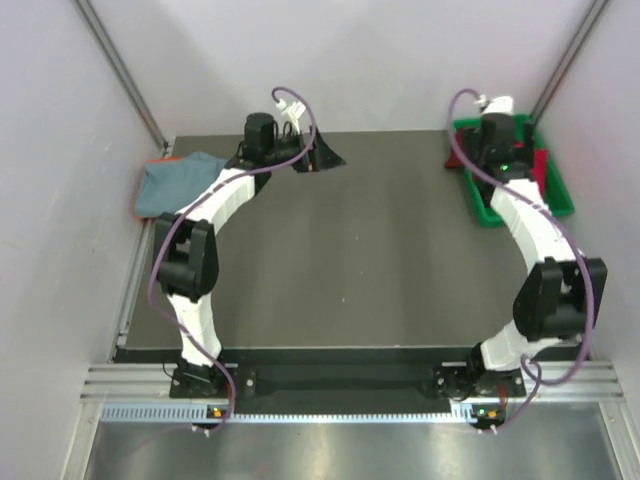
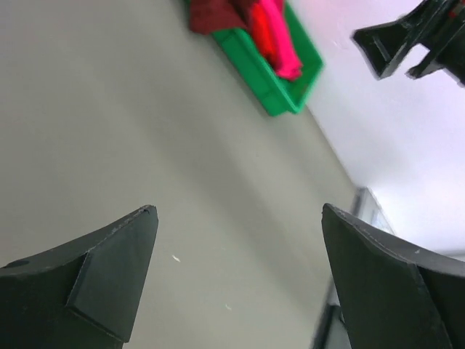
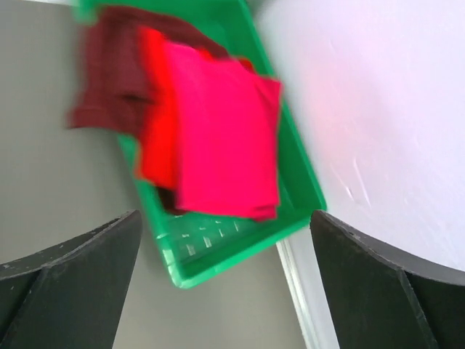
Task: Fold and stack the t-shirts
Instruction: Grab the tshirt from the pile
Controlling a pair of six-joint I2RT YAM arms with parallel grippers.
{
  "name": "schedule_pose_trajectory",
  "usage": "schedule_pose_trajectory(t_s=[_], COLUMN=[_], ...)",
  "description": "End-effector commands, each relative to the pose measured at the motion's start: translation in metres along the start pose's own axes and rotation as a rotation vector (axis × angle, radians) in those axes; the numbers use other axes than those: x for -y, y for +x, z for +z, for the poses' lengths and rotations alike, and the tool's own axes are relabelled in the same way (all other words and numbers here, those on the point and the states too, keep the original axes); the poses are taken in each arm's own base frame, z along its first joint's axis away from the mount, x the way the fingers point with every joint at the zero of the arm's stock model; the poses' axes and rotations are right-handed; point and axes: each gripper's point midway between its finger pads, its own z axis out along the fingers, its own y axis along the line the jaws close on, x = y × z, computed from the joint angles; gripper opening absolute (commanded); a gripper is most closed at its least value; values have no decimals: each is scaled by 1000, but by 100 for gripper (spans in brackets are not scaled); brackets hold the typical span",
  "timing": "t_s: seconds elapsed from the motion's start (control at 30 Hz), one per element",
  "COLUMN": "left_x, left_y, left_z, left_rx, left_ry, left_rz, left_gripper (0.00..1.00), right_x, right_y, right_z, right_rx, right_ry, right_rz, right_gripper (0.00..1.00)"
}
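Observation:
A grey-blue t-shirt [image 1: 180, 182] lies folded at the table's back left corner, with a sliver of red cloth showing behind it. Several red t-shirts [image 3: 225, 138] and a darker red one [image 3: 109, 80] lie piled in the green bin [image 3: 218, 251]. My right gripper [image 3: 225, 214] hangs open and empty above the bin's near end. In the top view its fingers show over the bin. My left gripper [image 1: 320, 160] is open and empty above bare table at the back, right of the grey-blue shirt. It also shows in the left wrist view [image 2: 238, 211].
The green bin [image 1: 555, 190] stands at the back right corner against the white wall. The dark table top [image 1: 350, 260] lies between the arms. White walls close the back and both sides. In the left wrist view the bin [image 2: 290, 80] lies far ahead.

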Motion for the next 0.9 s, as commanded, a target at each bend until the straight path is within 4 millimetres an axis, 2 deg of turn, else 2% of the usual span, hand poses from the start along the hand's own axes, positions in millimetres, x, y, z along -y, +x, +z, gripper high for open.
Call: schedule_pose_trajectory(t_s=[0.0,0.03,0.07,0.1,0.13,0.17,0.2,0.23,0.27,0.3,0.33,0.4,0.47,0.5,0.53,0.6,0.63,0.67,0.73,0.87], left_x=[-16,-15,-50,-60,-63,-77,-91,-92,-101,-107,-115,-125,-136,-140,-167,-199,-207,-213,-218,-216], left_y=[-20,-42,-38,-51,-69,-78,-75,-79,-74,-71,-68,-70,-69,-69,-60,-52,-50,-46,-42,-34], left_z=[13,14,19,17,14,5,1,1,-1,0,-2,-7,-14,-19,-36,-72,-81,-87,-94,-89], left_rx=[-4,22,4,34,103,147,148,127,98,84,78,92,95,100,84,104,111,93,85,64], left_ry=[-69,-94,-217,-262,-272,-296,-365,-375,-388,-396,-429,-485,-559,-596,-758,-1057,-1120,-1134,-1144,-1098], left_rz=[99,175,116,77,-64,-97,-92,-12,1,32,57,62,81,83,117,118,108,106,99,87], left_gripper=[99,99,99,99,99,99,99,99,99,99,99,99,99,99,88,88,88,84,84,83], right_x=[50,60,68,70,72,74,82,74,74,80,67,55,27,18,4,-5,-6,-9,-11,-18], right_y=[26,39,28,32,39,36,18,26,23,8,17,7,-2,1,8,29,35,44,50,61], right_z=[37,53,59,64,77,85,91,108,116,121,136,144,144,143,145,149,150,150,153,166], right_rx=[-126,-159,-142,-169,-187,-182,-140,-164,-161,-136,-164,-152,-126,-139,-160,-219,-233,-251,-262,-277], right_ry=[57,28,12,-16,-24,-23,-18,-24,-19,-8,-40,-108,-265,-307,-358,-349,-341,-343,-343,-350], right_rz=[213,257,301,301,307,310,312,295,288,295,287,299,330,336,350,372,369,366,353,324], right_gripper=[100,100,100,100,100,100,100,100,100,99,95,95,94,94,94,94,93,93,93,93])
